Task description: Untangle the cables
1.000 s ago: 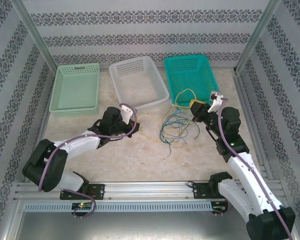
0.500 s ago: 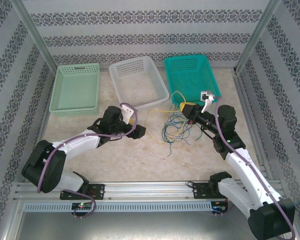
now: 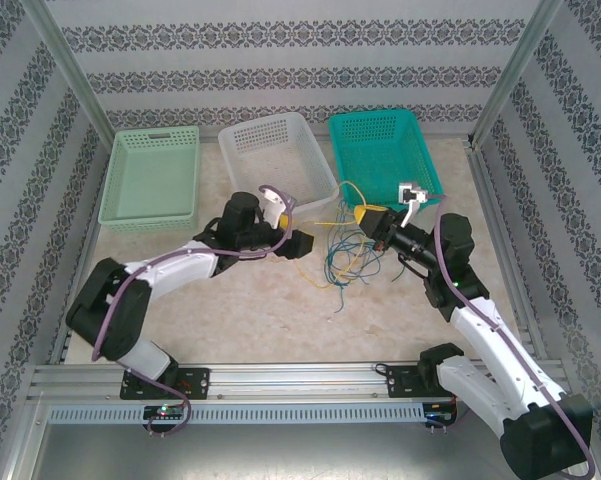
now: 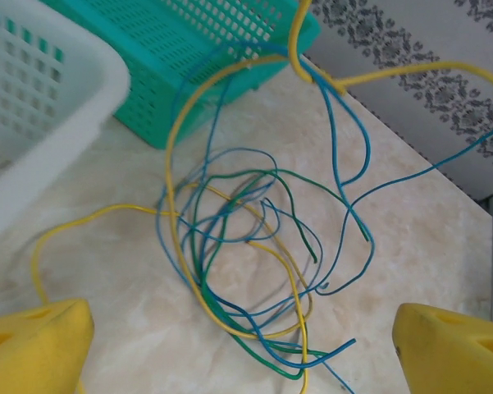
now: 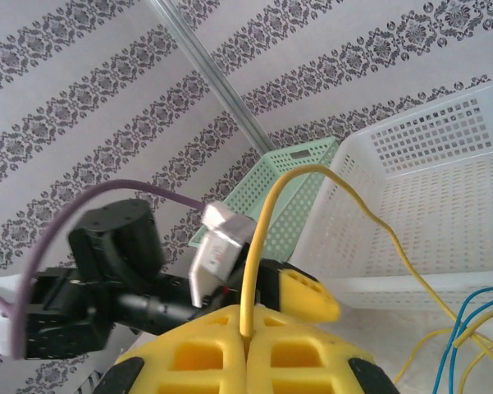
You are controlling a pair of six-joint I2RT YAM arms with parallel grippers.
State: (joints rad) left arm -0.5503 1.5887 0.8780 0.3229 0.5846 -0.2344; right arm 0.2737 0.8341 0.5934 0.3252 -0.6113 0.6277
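The cables [image 3: 346, 252] lie as a loose tangle of yellow, blue and green strands on the table, between the two arms. In the left wrist view the tangle [image 4: 254, 246] spreads on the marble between my yellow fingertips [image 4: 33, 345]. My left gripper [image 3: 302, 243] stands open just left of the tangle, nothing between its jaws. My right gripper [image 3: 368, 220] is shut on a yellow cable [image 5: 258, 238], which arches up from the pinched pads [image 5: 209, 353] and runs down to the pile.
Three baskets stand along the back: pale green [image 3: 151, 181] at left, white [image 3: 276, 160] in the middle, teal [image 3: 382, 155] at right. The white basket's corner [image 4: 57, 107] and the teal one [image 4: 189, 49] sit close behind the tangle. Patterned walls enclose the table.
My left gripper has opened and moved right toward the tangle. My right gripper, still shut on the yellow cable, moved left, drawing the cable up.
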